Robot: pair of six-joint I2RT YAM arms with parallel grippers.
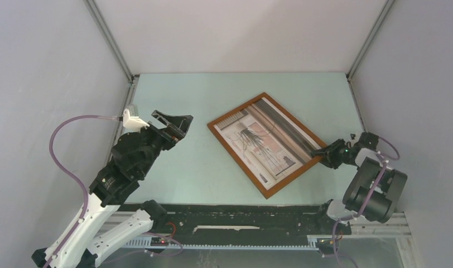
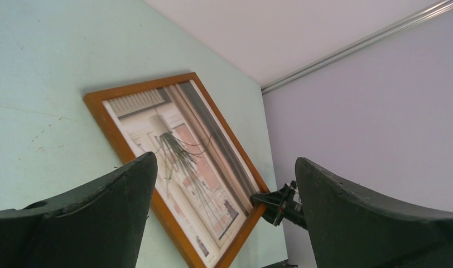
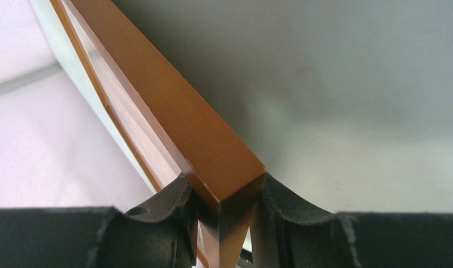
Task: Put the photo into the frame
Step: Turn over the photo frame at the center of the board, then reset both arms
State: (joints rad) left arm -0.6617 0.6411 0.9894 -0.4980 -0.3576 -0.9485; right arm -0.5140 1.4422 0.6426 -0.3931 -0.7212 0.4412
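pinching the frame (image 3: 205,139) by one corner, the right gripper (image 3: 224,195) has its fingers (image 3: 163,206) part way shut, one on each side of the wood. the wood fills the gap between them, so this looks like a firm hold.

that corner is the frame's right one, the corner nearest the right arm. from there the frame's long side runs away from the fingers, up and to the left toward the back of the table (image 1: 185,167). the short side runs down toward the arms.

the photo (image 1: 263,142) sits inside the frame, picture side up, with its dark stripes along the long side that meets the held corner. it seems to fill the frame all the way round. i cannot tell if the held corner is lifted off the table or lying flat on it.

the left gripper (image 1: 179,126) is wide open and holds nothing. it hangs well apart from the frame, off its left corner, and points toward it.

so the right arm is the one on the frame, and the next move is its to make. i think the job is close to done. the frame may only need to be laid flat and let go.
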